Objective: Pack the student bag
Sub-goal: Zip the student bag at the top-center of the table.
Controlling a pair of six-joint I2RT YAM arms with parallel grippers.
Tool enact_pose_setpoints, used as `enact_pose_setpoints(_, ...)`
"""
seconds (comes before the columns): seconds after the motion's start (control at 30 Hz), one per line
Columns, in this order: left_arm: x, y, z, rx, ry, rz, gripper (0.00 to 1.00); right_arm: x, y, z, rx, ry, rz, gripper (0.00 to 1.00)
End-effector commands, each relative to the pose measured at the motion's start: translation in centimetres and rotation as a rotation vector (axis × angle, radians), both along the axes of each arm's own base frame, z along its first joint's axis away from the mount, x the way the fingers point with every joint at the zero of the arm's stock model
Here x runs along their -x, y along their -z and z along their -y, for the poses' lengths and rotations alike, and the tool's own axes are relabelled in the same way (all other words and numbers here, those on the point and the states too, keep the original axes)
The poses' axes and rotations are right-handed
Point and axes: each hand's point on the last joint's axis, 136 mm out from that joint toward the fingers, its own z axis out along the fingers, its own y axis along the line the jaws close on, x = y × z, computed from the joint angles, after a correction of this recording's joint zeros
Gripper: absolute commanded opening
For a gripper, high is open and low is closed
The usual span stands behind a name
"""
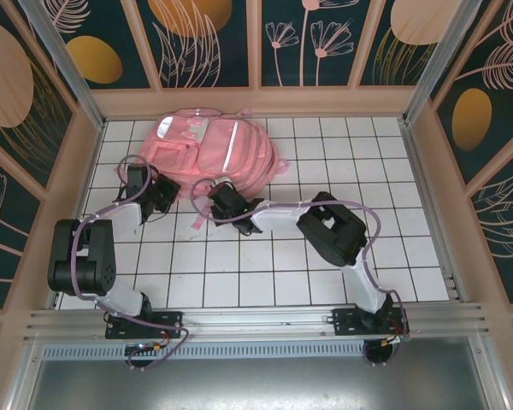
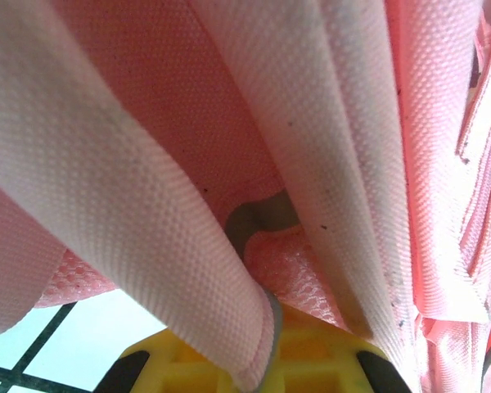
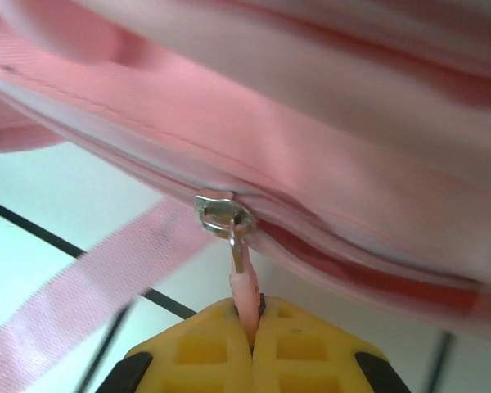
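The student bag point(image 1: 209, 149), a big soft pink backpack with glossy lighter panels, lies flat at the back of the tiled table. At its near left corner my left gripper point(image 1: 162, 191) is shut on a fold of the bag's pink fabric point(image 2: 147, 237), which runs between the yellow fingers point(image 2: 266, 332). My right gripper point(image 1: 215, 199) is at the bag's near edge. It is shut point(image 3: 251, 315) on the pink zipper pull point(image 3: 244, 282). The pull hangs from a metal slider point(image 3: 222, 214) on the bag's zip, which gapes a little to the right of the slider.
A loose pink strap point(image 3: 74, 303) trails over the white tiled table point(image 1: 265, 265) below the zip. Wooden-framed walls point(image 1: 85, 145) close in the table at the left, back and right. My right forearm stretches across the middle tiles.
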Motion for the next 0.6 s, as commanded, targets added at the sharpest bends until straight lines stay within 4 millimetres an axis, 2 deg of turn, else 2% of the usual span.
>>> enact_pose_setpoints(0.0, -2.0, -1.9, -1.1, -0.069, -0.018, 0.076, 0.0, -1.1, -1.7, 4.2, 0.028, 0.127, 0.027, 0.0)
enact_pose_setpoints(0.17, -1.5, -1.2, -2.8, -0.126, -0.044, 0.045, 0.0, -1.4, -2.0, 8.9, 0.077, 0.204, 0.03, 0.0)
enact_pose_setpoints(0.3, -0.3, -0.1, -6.2, -0.232, -0.102, -0.039, 0.0, -2.0, -1.6, 12.9, 0.103, 0.261, 0.015, 0.0)
enact_pose_setpoints(0.5, 1.0, 0.3, -10.5, -0.346, -0.19, -0.112, 0.0, -4.1, -1.9, 16.6, 0.142, 0.309, 0.029, 0.0)
enact_pose_setpoints(0.57, 0.9, 0.0, -11.9, -0.388, -0.202, -0.128, 0.0, -4.7, -2.5, 16.5, 0.116, 0.294, 0.023, 0.0)
